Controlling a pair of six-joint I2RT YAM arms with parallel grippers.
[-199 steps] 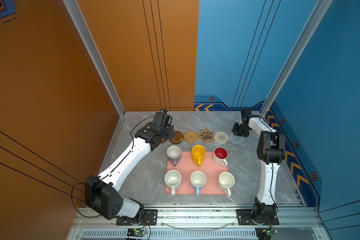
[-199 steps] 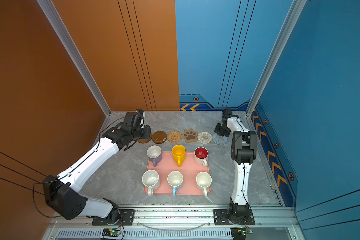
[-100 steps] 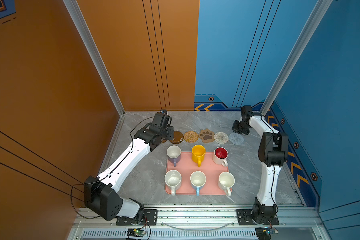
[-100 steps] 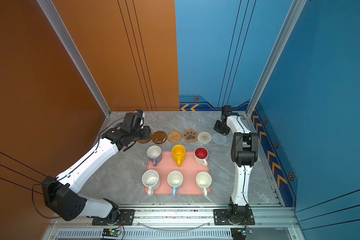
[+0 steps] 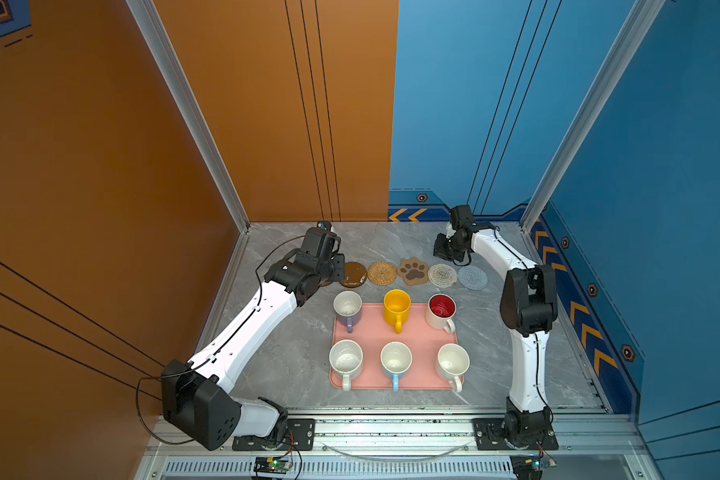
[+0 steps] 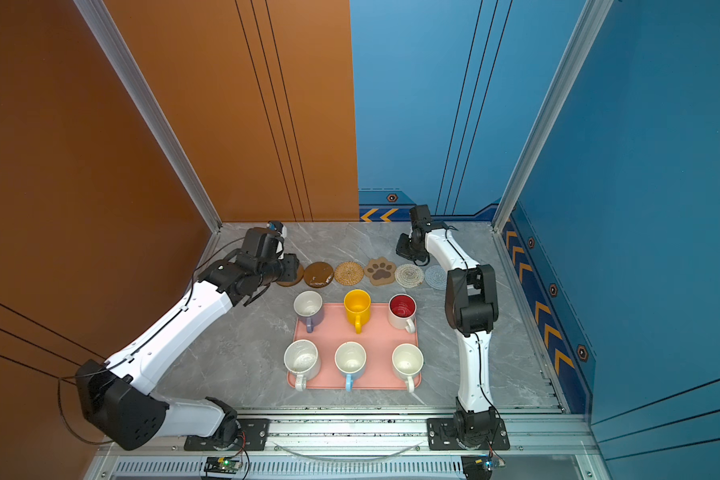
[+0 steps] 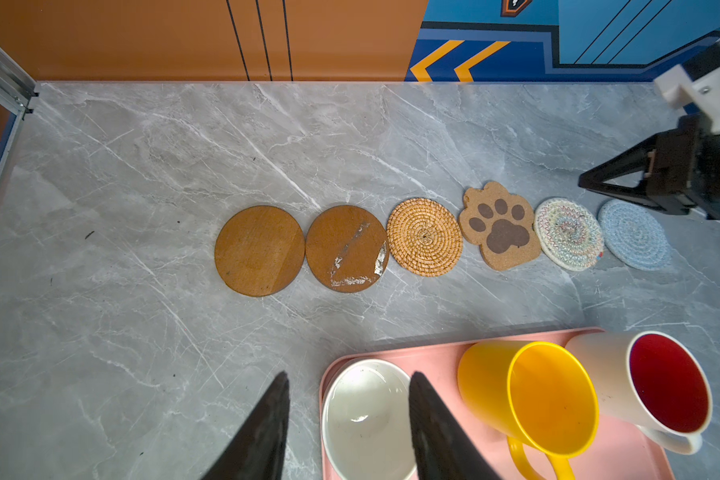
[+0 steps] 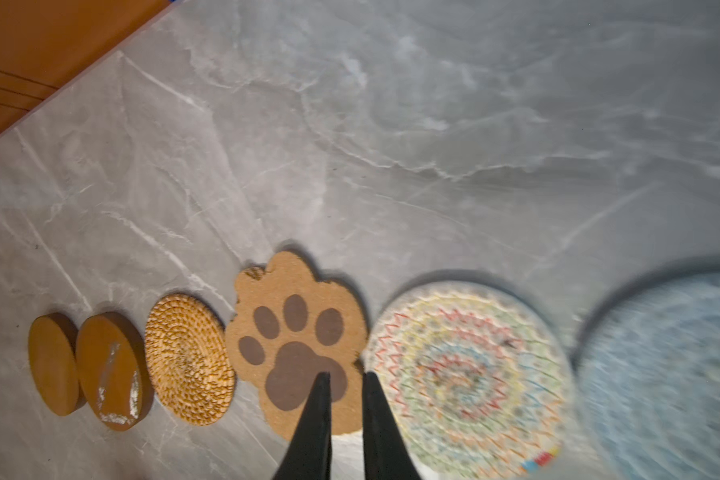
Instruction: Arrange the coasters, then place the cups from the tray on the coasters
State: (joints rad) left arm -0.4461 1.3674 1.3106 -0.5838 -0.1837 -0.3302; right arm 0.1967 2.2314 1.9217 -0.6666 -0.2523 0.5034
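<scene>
Six coasters lie in a row behind the tray: two brown discs (image 7: 259,250) (image 7: 347,248), a rattan round (image 7: 424,237), a paw (image 7: 499,226), a white woven round (image 7: 568,233) and a pale-blue one (image 7: 634,234). Six cups stand on the pink tray (image 5: 412,332): lilac (image 5: 348,307), yellow (image 5: 397,309), red-inside (image 5: 441,311), speckled (image 5: 346,359), light blue (image 5: 396,359), plain white (image 5: 453,361). My left gripper (image 7: 348,380) hangs open and empty at the row's left end, above the lilac cup's far side. My right gripper (image 8: 346,376) hovers behind the white woven coaster, jaws narrowly apart, holding nothing.
The orange wall (image 5: 267,124) and the blue wall (image 5: 454,124) close the back just behind the coaster row. Bare grey marble (image 5: 300,361) lies left of the tray, and more (image 5: 487,365) right of it by the right arm's upright link (image 5: 526,307).
My right gripper has drawn away from the pale-blue coaster, leftward and toward the back wall, and its jaws have parted a little. The left arm has shifted slightly, and all cups have stayed put.
</scene>
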